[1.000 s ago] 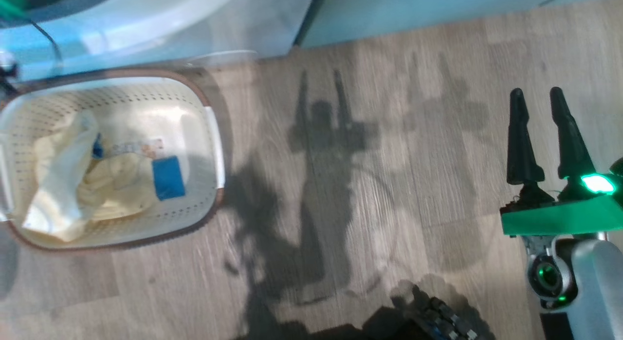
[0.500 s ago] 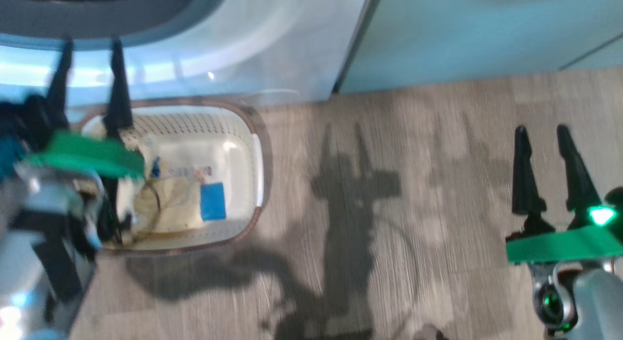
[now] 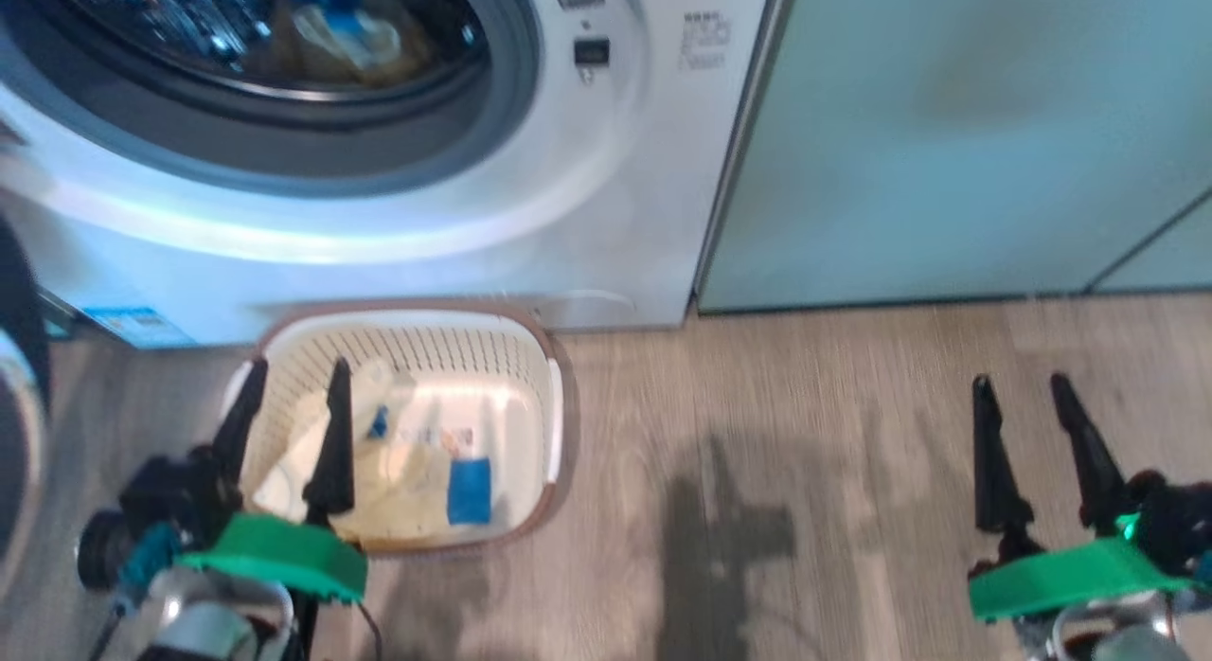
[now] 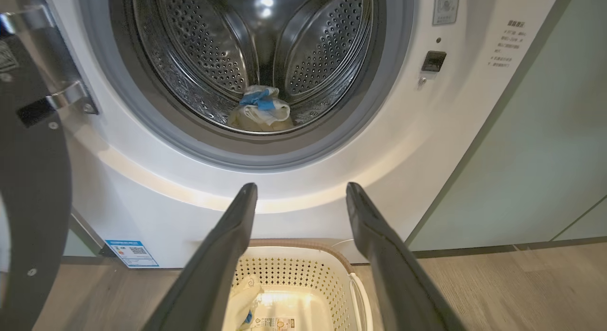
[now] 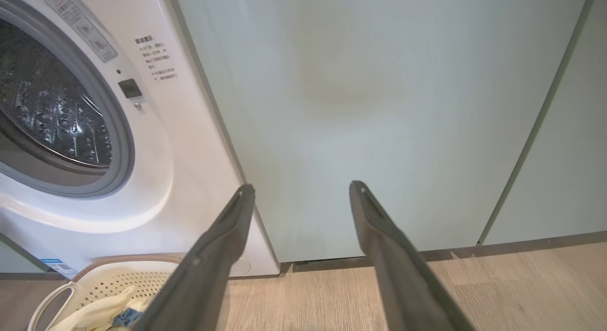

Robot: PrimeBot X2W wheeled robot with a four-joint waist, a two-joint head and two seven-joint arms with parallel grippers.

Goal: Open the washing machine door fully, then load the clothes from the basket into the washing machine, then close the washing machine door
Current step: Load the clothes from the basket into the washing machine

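Note:
The washing machine (image 3: 615, 216) stands with its door (image 4: 28, 179) swung open to the left. One cream and blue garment (image 4: 261, 110) lies in the steel drum (image 4: 303, 51). The basket (image 3: 454, 358) sits on the floor in front of the machine. In it are pale yellow clothes (image 3: 407, 476) with a blue patch (image 3: 469, 491). My left gripper (image 3: 298, 367) hangs open above the basket's left half, fingers pointing at the machine, nothing between them. My right gripper (image 3: 1020, 382) is open and empty over the bare floor, well to the right, facing the cabinet.
Pale green cabinet doors (image 5: 379, 108) stand right of the machine. The floor (image 3: 757, 405) is wood-look planks. A blue sticker (image 4: 130, 252) marks the machine's lower left corner. The open door's dark edge (image 3: 14, 311) stands at the far left.
The head camera has tilted up, bringing the machine's front and drum into view. My left gripper has come into the picture over the basket. Both grippers stay open.

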